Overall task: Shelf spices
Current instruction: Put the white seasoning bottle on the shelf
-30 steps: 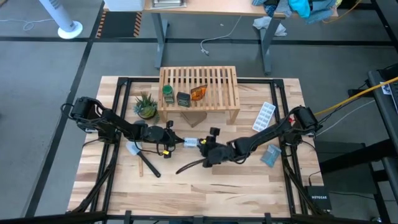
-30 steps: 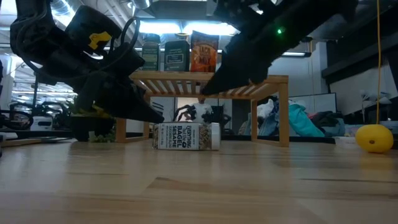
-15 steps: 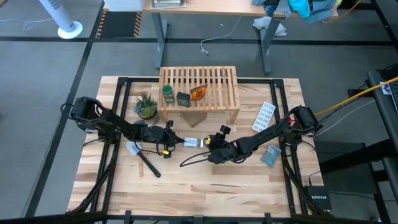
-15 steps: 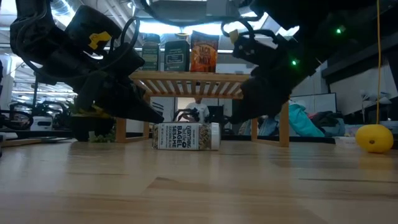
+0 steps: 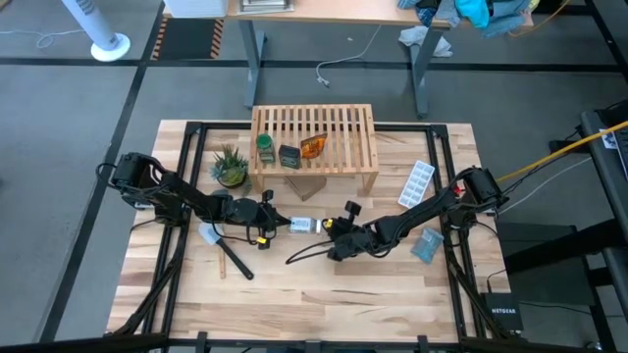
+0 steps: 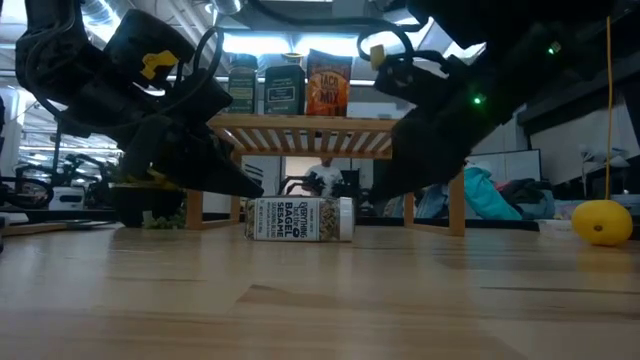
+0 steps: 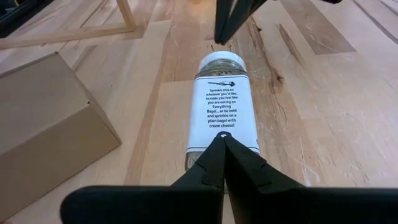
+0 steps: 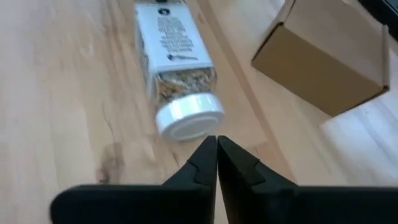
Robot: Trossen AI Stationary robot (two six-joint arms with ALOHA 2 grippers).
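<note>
The white-capped jar [image 5: 302, 225] lies on its side on the table in front of the shelf [image 5: 339, 137], its cap [image 8: 189, 121] toward the table's right. It also shows in the low view [image 6: 300, 218]. The green-lidded jar [image 5: 265, 149], the dark tin [image 5: 289, 157] and the orange taco-mix packet stand on the shelf's slatted top. My left gripper [image 7: 221, 140] is shut, low at the jar's base end. My right gripper [image 8: 216, 142] is shut, just in front of the cap and apart from it. My left gripper's shut fingertips [image 7: 211, 155] stand at the lying jar's base end [image 7: 199, 152], coming slanting down from the table's left and along the jar. I cannot tell whether they touch it. The jar lies flat on the table.
A cardboard box [image 7: 50, 137] stands by the jar, under the shelf's front. A potted plant [image 5: 231, 167] is left of the shelf. A white ice tray [image 5: 417, 183] and a blue packet [image 5: 427, 245] lie at the right. A yellow ball-like thing on a yellow cord sits at the far right.
My right gripper has come down from above the jar and gone toward the table's right, and now stands low beside the jar's cap end. The jar has stayed where it was.
</note>
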